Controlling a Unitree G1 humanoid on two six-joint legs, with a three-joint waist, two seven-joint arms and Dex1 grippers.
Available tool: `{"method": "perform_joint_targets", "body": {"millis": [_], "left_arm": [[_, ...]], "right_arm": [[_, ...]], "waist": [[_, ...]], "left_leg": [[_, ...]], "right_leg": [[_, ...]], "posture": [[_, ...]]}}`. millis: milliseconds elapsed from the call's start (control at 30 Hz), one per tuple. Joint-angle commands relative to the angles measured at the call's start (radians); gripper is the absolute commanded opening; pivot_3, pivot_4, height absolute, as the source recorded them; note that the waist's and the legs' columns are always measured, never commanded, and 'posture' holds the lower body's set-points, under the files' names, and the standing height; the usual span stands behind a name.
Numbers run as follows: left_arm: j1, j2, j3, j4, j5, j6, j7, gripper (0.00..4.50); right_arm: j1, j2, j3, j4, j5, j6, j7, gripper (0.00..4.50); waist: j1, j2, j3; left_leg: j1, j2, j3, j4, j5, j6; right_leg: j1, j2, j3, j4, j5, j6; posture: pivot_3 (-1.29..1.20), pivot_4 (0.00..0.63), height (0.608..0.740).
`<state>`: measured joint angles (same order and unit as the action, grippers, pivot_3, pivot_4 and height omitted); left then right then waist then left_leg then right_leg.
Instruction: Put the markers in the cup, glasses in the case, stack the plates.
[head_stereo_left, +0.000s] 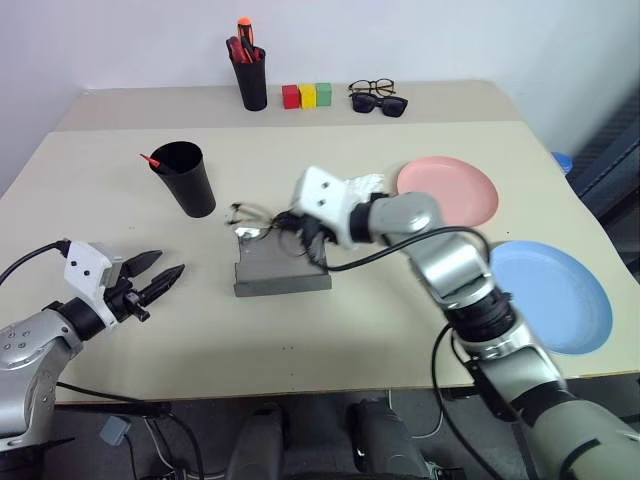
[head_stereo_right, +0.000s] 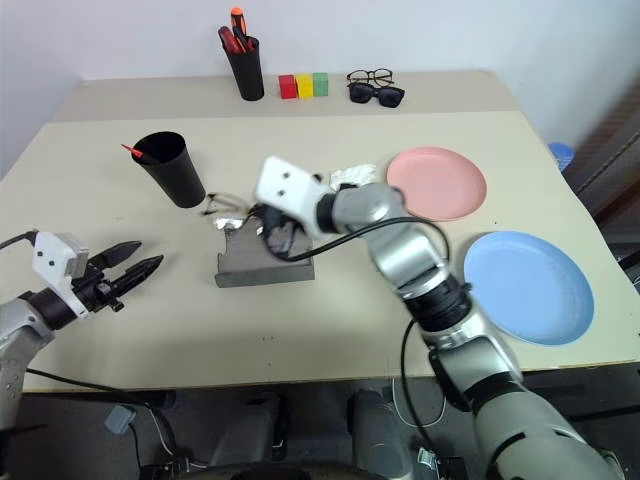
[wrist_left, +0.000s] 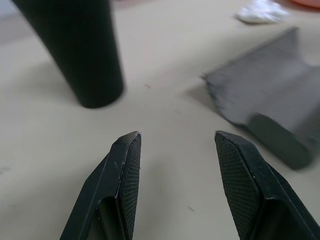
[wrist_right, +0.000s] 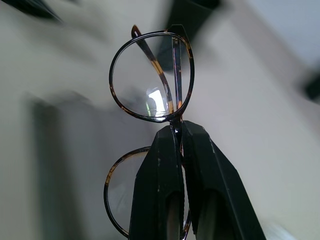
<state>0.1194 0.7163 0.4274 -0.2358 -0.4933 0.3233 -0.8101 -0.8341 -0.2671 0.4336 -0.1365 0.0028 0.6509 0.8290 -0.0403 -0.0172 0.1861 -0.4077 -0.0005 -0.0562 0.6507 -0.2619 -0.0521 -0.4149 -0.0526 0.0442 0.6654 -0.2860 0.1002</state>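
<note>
Right fingers (wrist_right: 182, 150) pinch the glasses (wrist_right: 150, 75) over the case (head_stereo_left: 282, 268), left gripper (head_stereo_left: 160, 272) gapes empty; plates (head_stereo_left: 447, 190) unstacked, cup (head_stereo_left: 184, 178) holding a marker (head_stereo_left: 150, 158).

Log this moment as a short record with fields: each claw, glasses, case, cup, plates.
right claw: shut on the glasses at the bridge, over the case
left claw: open, holding nothing, low over the table
case: grey, lid open, nothing seen in it
cup: upright, a red marker poking out of it
plates: pink plate and blue plate lie apart, unstacked
</note>
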Motion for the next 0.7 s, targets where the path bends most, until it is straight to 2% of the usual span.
{"method": "perform_joint_targets", "body": {"millis": [33, 133, 333, 467, 667, 700], "left_arm": [[0.017, 0.02, 0.029, -0.052, -0.025, 0.014, -0.013, 2.38], [0.021, 0.018, 0.038, -0.06, -0.025, 0.019, -0.004, 2.38], [0.032, 0.015, 0.042, -0.075, -0.024, 0.023, 0.01, 2.38], [0.022, 0.016, 0.031, -0.079, -0.023, 0.029, 0.018, 2.38], [-0.015, 0.02, 0.01, -0.063, -0.009, 0.036, 0.028, 2.38], [-0.03, 0.019, 0.003, -0.058, -0.004, 0.037, 0.034, 2.38]], "right_arm": [[0.006, 0.034, 0.034, 0.045, -0.039, -0.028, -0.057, 0.03], [0.022, 0.038, 0.064, 0.08, -0.066, -0.057, -0.077, 0.03], [0.064, -0.029, 0.106, 0.098, -0.142, -0.11, -0.081, 0.03], [0.103, -0.09, 0.116, 0.029, -0.145, -0.108, -0.023, 0.03], [0.107, -0.074, 0.096, 0.007, -0.125, -0.074, -0.004, 0.03], [0.105, -0.069, 0.093, 0.01, -0.124, -0.071, -0.005, 0.32]], "waist": [[0.001, 0.0, 0.0], [0.001, 0.0, 0.0], [-0.003, 0.0, 0.0], [-0.003, 0.0, 0.0], [-0.003, 0.0, 0.0], [-0.003, 0.0, 0.0]], "left_leg": [[0.0, 0.0, 0.0, 0.0, 0.0, 0.0], [0.0, -0.001, -0.001, 0.0, 0.0, 0.0], [0.0, -0.001, 0.0, -0.001, 0.0, 0.0], [0.0, -0.002, 0.0, -0.001, 0.0, 0.0], [0.0, -0.001, -0.001, -0.001, 0.0, 0.0], [0.0, -0.001, -0.001, -0.001, 0.0, 0.0]], "right_leg": [[0.0, 0.0, 0.0, 0.0, 0.0, 0.0], [0.0, 0.0, -0.001, 0.0, 0.0, 0.0], [-0.001, 0.0, -0.001, 0.0, 0.0, 0.0], [-0.001, 0.001, -0.001, 0.0, 0.0, 0.0], [0.0, 0.002, -0.001, 0.0, 0.0, 0.0], [0.0, 0.002, -0.001, 0.0, 0.0, 0.0]], "posture": [[0.0, 0.15, 0.74], [0.0, 0.15, 0.74], [0.0, 0.15, 0.74], [0.0, 0.15, 0.74], [0.0, 0.15, 0.74], [0.0, 0.15, 0.74]]}}
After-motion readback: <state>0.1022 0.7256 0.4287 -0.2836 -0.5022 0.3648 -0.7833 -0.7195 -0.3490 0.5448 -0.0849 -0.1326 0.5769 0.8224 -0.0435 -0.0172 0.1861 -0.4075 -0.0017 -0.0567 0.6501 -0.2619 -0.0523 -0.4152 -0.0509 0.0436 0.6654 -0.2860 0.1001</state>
